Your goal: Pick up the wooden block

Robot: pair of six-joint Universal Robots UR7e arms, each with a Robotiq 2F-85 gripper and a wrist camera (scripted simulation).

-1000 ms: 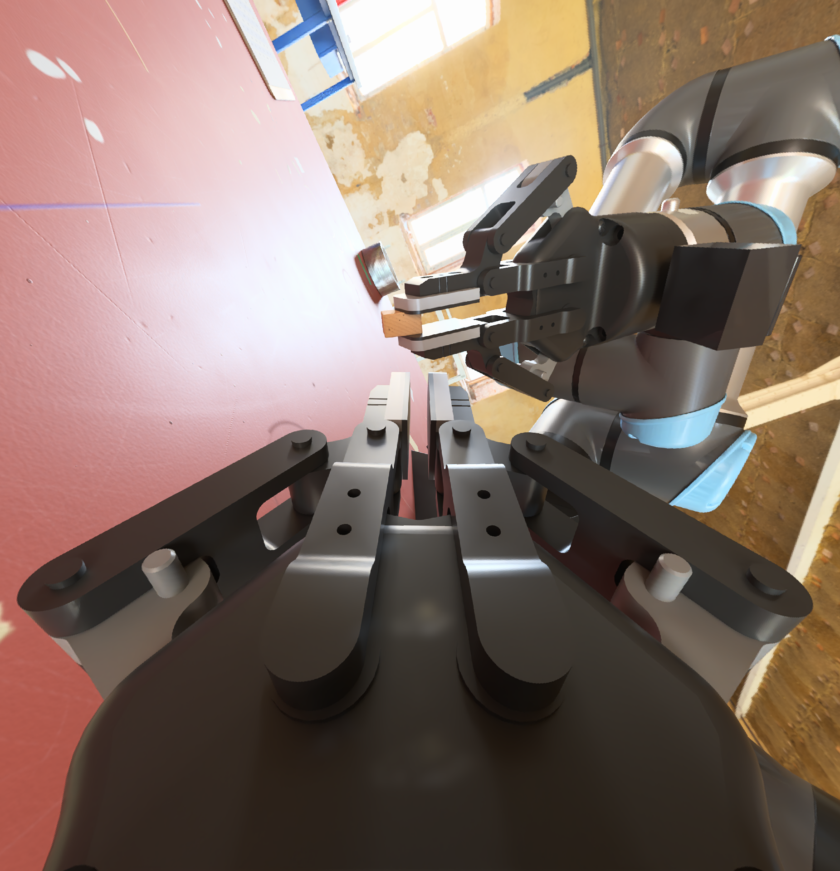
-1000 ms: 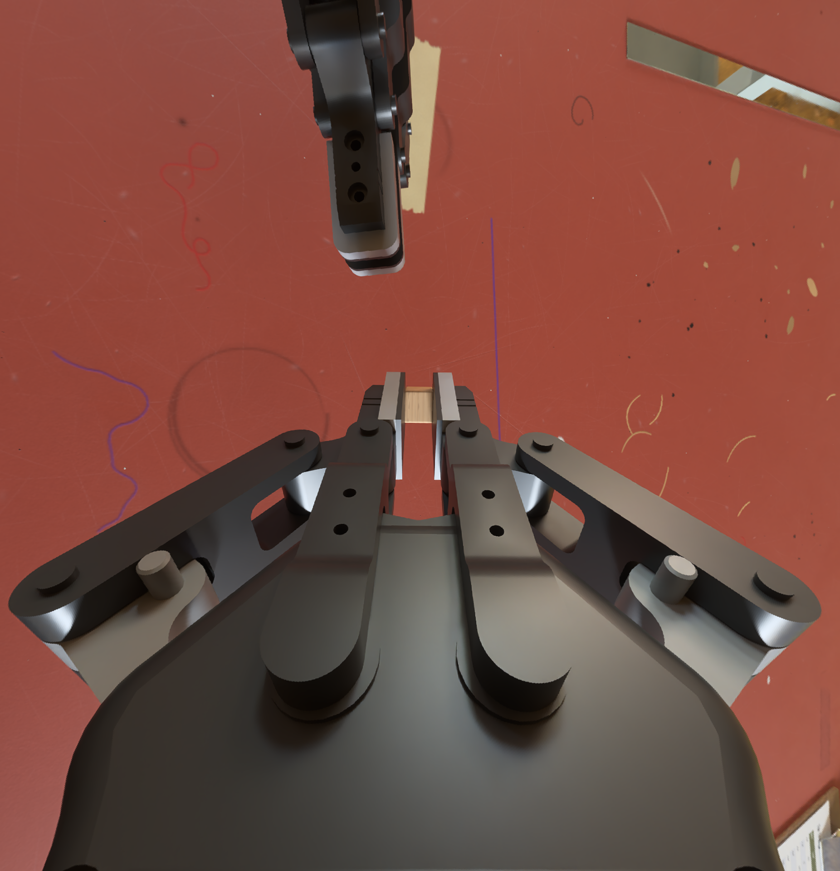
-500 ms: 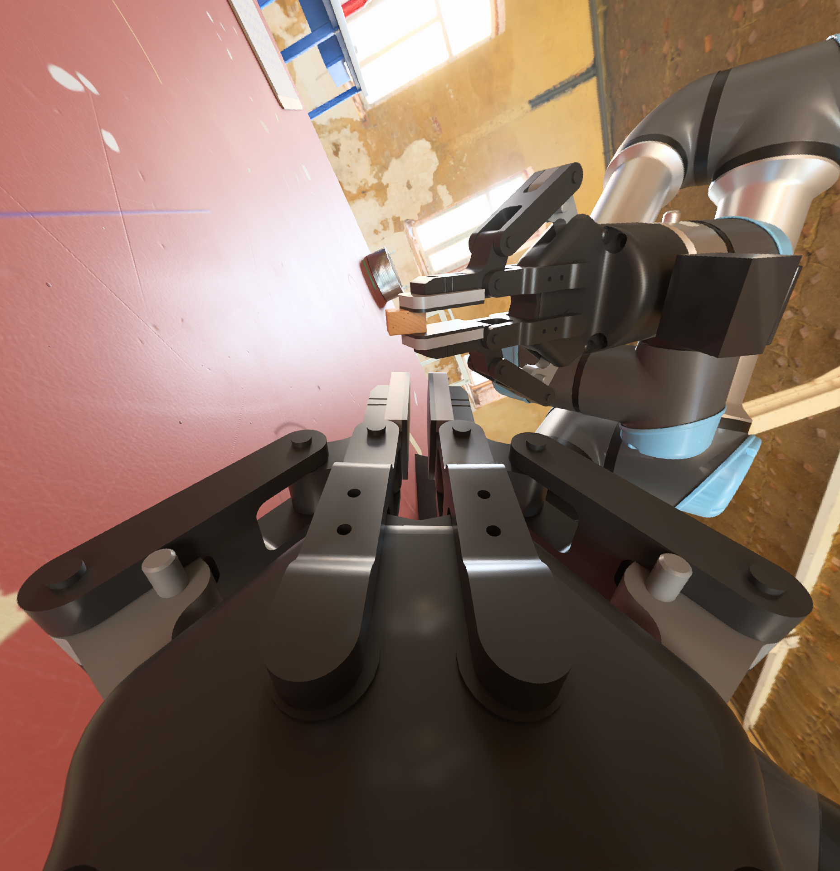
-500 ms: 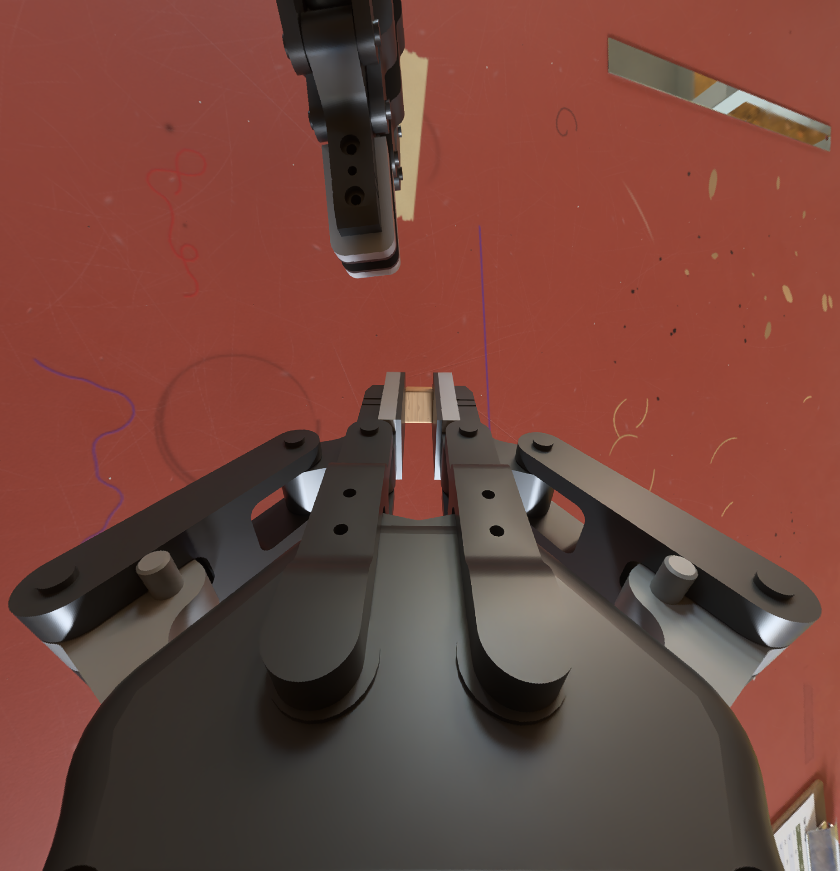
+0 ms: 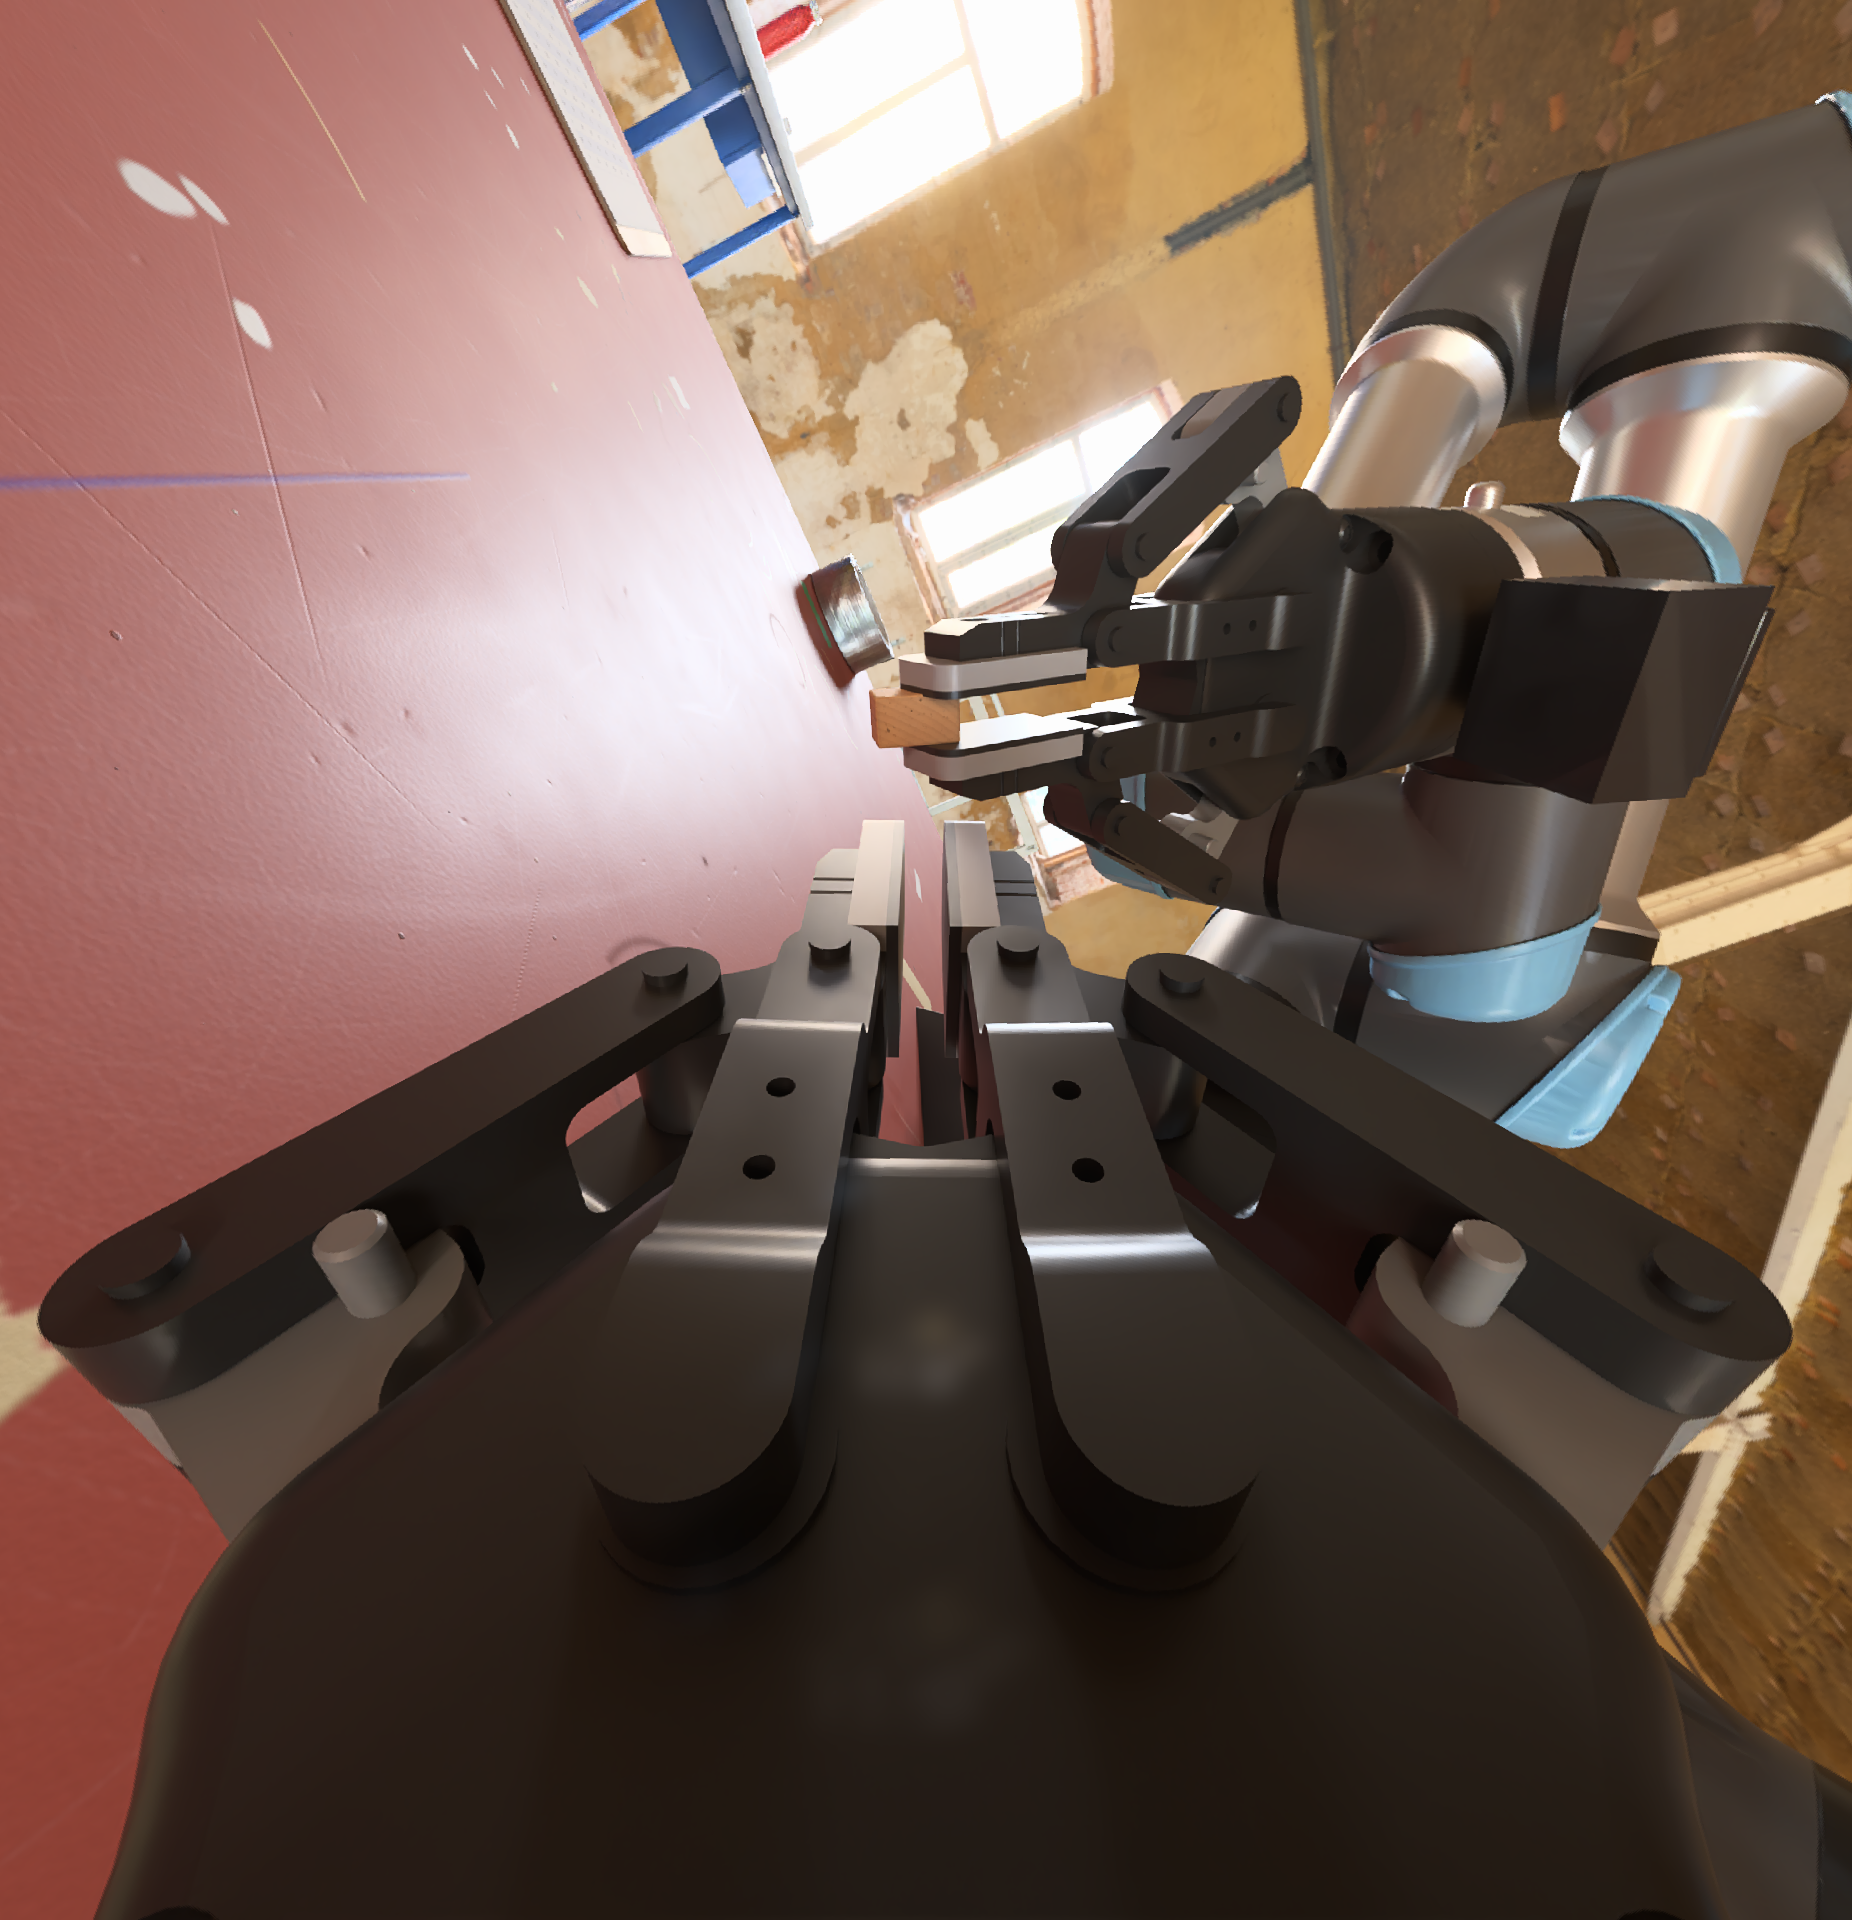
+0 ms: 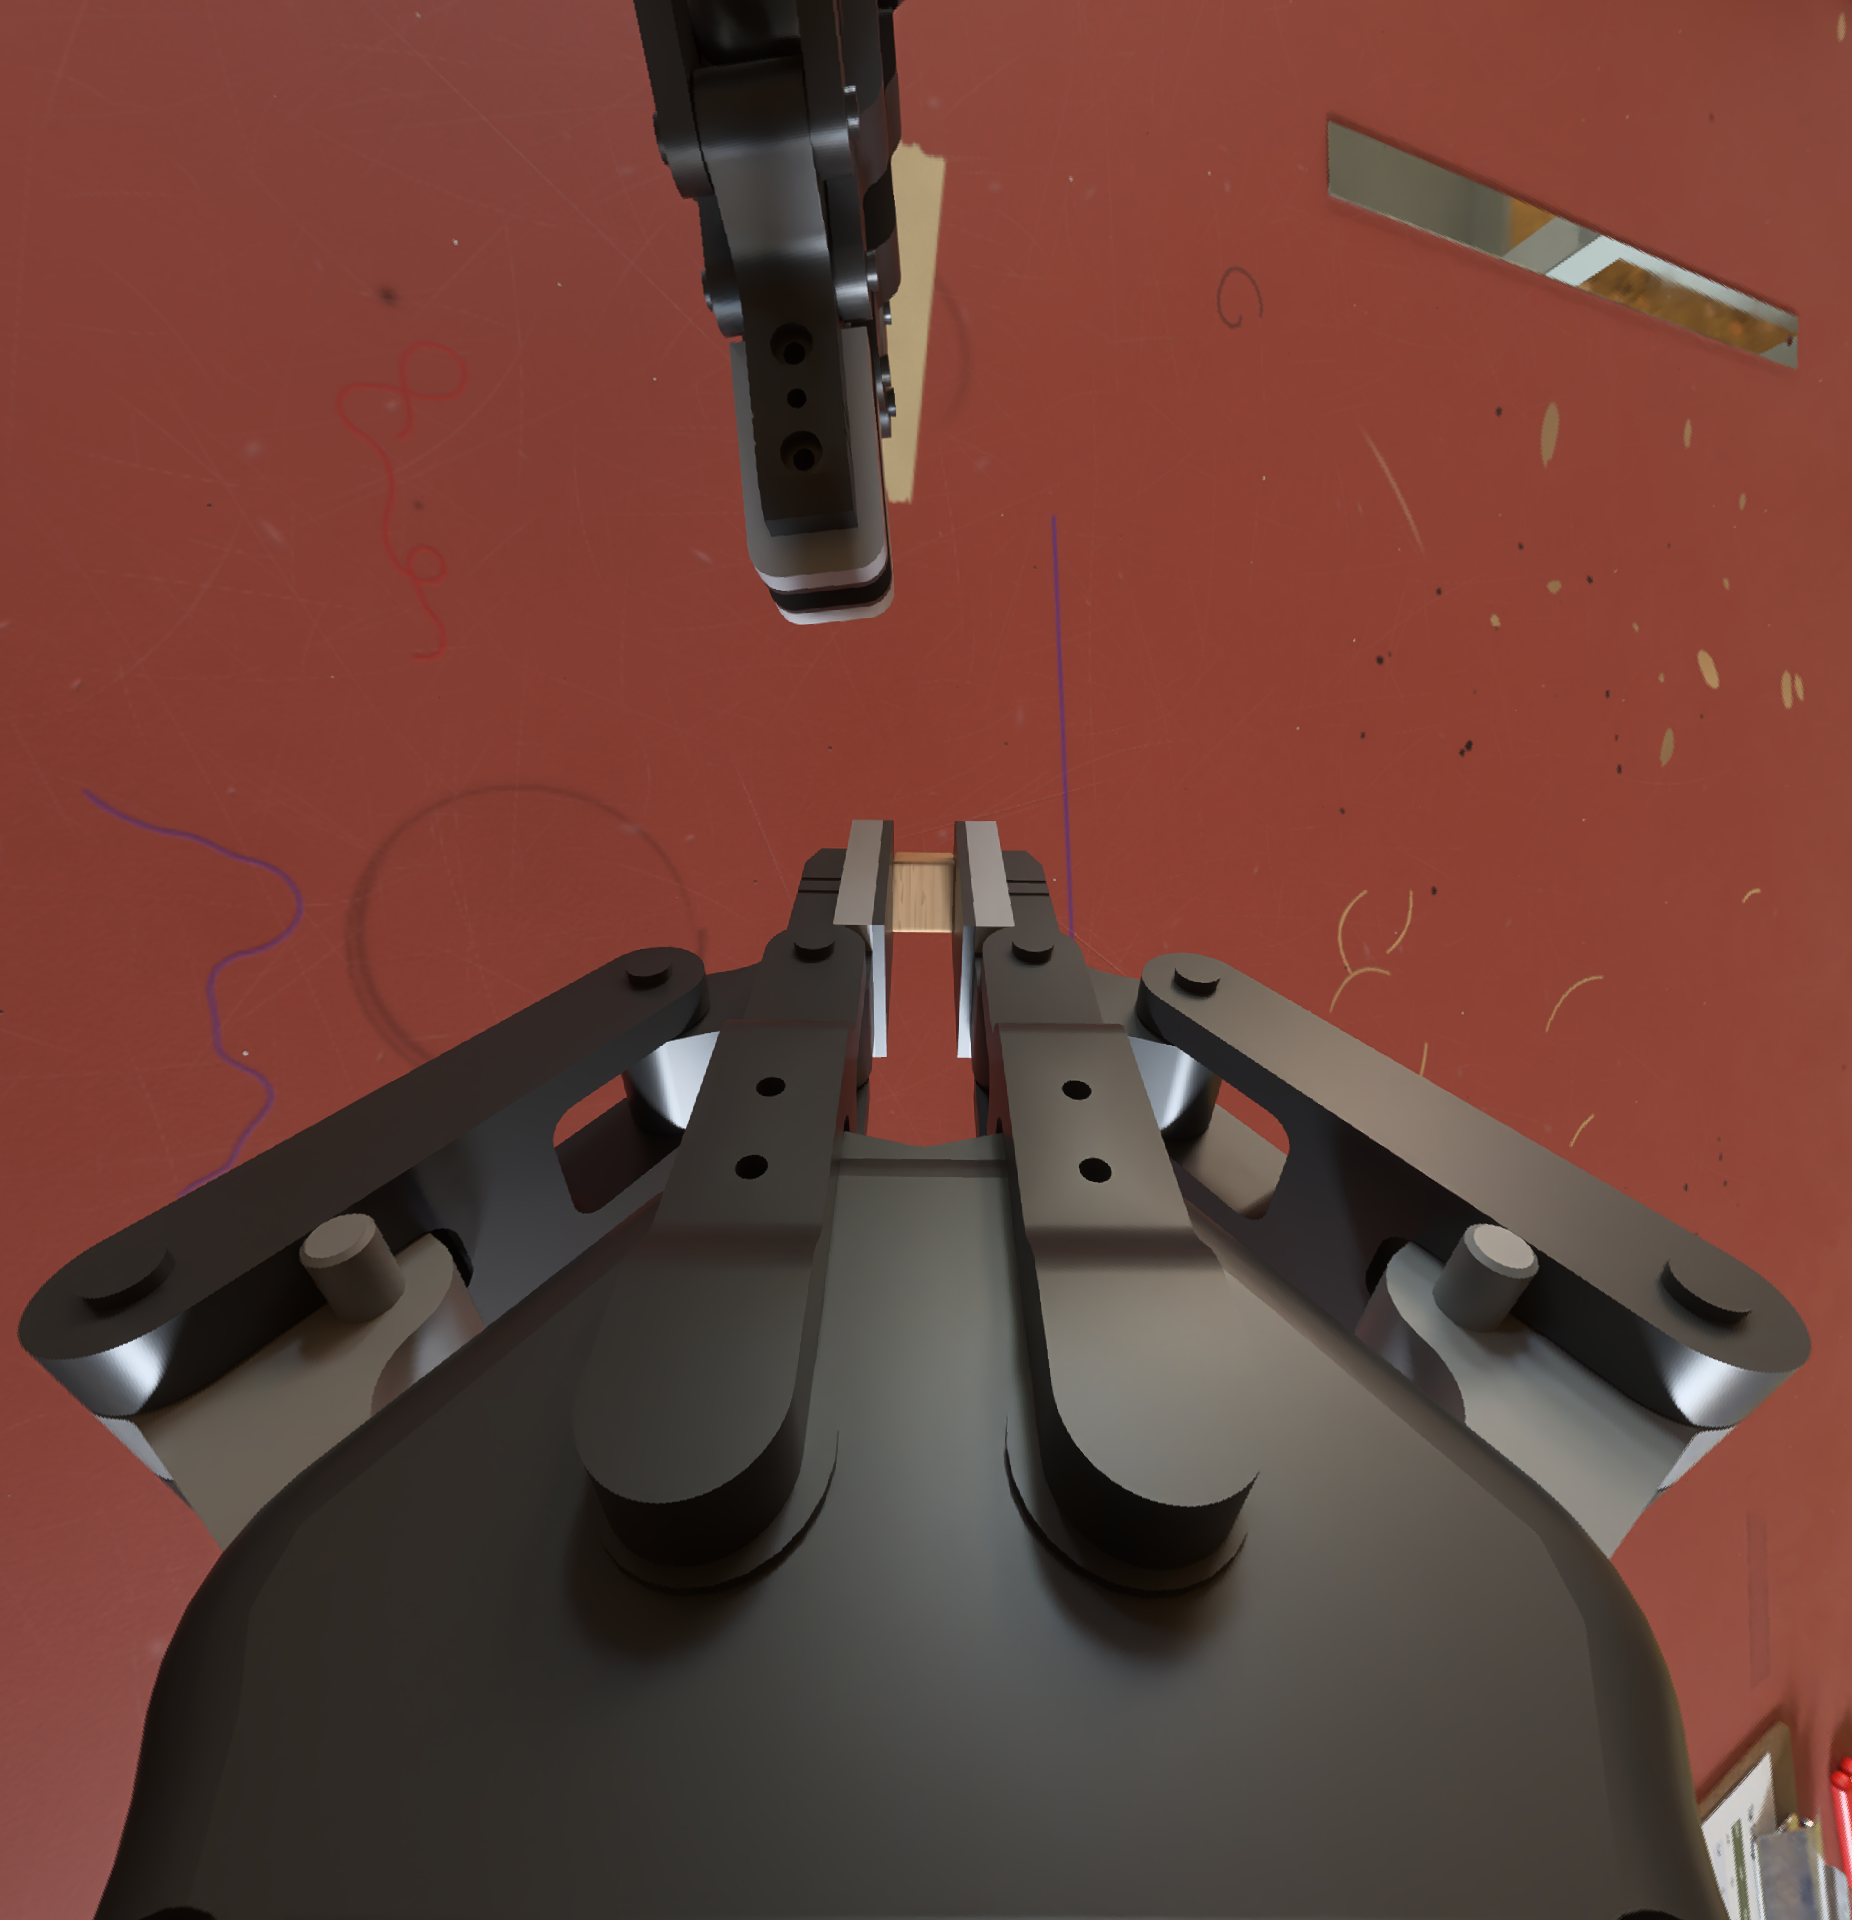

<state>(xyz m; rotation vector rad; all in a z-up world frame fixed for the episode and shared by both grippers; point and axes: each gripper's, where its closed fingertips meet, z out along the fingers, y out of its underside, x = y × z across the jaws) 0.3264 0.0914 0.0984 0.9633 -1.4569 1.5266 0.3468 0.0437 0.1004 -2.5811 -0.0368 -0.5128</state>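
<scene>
The small wooden block (image 6: 920, 894) is clamped between the pads of my right gripper (image 6: 922, 868), held above the red table (image 6: 1421, 727). In the left wrist view the block (image 5: 909, 719) pokes out from the right gripper's fingertips (image 5: 989, 717), clear of the table surface (image 5: 330, 623). My left gripper (image 5: 923, 862) is shut and empty, a short way below the right gripper in that view. It also shows in the right wrist view (image 6: 828, 592), hanging above the table beyond the block.
A small metal tin (image 5: 844, 621) sits on the table near the held block. A pale tape strip (image 6: 914, 312) lies under the left gripper. A clipboard and red pens (image 6: 1795, 1829) lie at the lower right. A mirror-like strip lies at the upper right.
The right gripper has risen with the block: the table marks have shifted and shrunk in its view. The left gripper has stayed shut and nearly still.
</scene>
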